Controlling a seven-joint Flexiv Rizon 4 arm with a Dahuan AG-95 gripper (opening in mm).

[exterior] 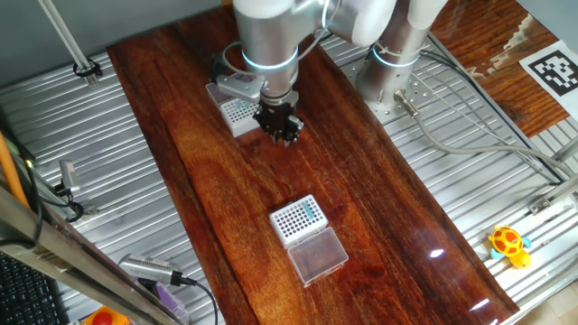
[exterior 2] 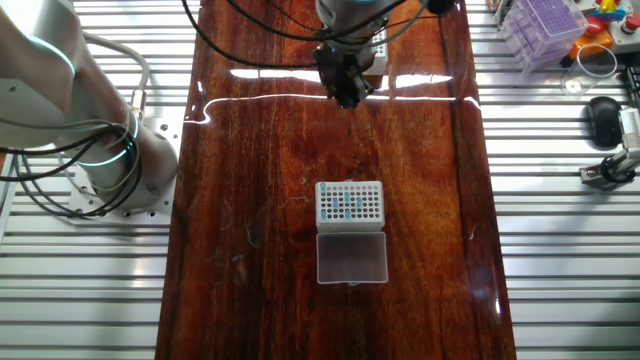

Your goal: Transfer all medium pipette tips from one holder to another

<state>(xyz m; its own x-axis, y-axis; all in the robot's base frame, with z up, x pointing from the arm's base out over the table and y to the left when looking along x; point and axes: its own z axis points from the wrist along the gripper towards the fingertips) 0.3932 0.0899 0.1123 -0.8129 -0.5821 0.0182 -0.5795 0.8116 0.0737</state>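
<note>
Looking at the wooden table [exterior: 361,181], you find the gripper [exterior: 278,126] hanging low over its far end, beside the far rack [exterior: 237,113]. In one fixed view the dark fingers sit just to the right of that rack's front corner; in the other fixed view the gripper [exterior 2: 345,85] hangs just below the same rack [exterior 2: 377,52], which is mostly hidden behind the wrist. You cannot tell from either view whether the fingers are spread or pressed together; the fingertips are too small and dark to resolve. You see no tip hanging from them.

Locate the near rack [exterior: 299,218] toward the middle of the table, well apart from the gripper. Its clear lid [exterior: 318,254] lies open, flat on the wood, against the rack's near edge. The medium pipette tips [exterior: 312,210] appear as teal-blue dots in part of this rack's grid; in the other fixed view the tips [exterior 2: 349,203] are scattered from the grid's left edge to its middle, with bare holes to the right. The far rack's grid shows a few teal-blue tips near the gripper, so far as you can resolve it.

Note the arm base [exterior 2: 105,165] mounted on the slatted metal surface [exterior 2: 580,280] beside the table.
</note>
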